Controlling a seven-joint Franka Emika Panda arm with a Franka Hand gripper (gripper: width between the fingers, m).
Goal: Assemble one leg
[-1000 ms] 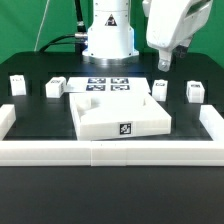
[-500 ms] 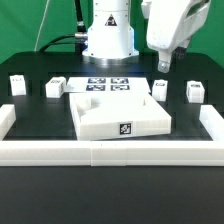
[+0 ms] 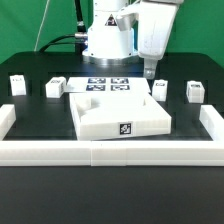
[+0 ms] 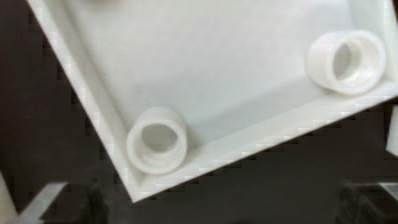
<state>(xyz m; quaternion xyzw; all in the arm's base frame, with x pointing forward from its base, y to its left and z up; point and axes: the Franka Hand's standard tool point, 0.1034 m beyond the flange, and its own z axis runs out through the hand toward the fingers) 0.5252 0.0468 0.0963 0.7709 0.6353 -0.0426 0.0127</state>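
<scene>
Hanging empty with its jaws spread, the claw (image 3: 149,68) now sits above the back edge of the panel (image 3: 120,116). Over the last second it has slid toward the exterior view's left. Before that it hovered above the gap between the two legs on the exterior view's right.

In the wrist view I see its dark fingertips (image 4: 45,202) wide apart with nothing between them. Beyond them is a corner of the panel with one round socket (image 4: 157,141) and a second socket (image 4: 347,62). I read the shift as the arm lining up over the panel rather than going for a part, so no grasp has started.

The leg (image 3: 160,89) nearest the claw lies flat and untouched on the desk (image 3: 40,110), just beside the panel's far corner on the exterior view's right. A second leg (image 3: 194,91) lies further toward that side, and two more legs (image 3: 55,87) lie toward the exterior view's left. The marker board (image 3: 108,85) lies behind the panel.

The arm (image 3: 155,30) comes down near vertical from the top of the picture. Its wrist points straight at the desk, above the parts and touching none.
</scene>
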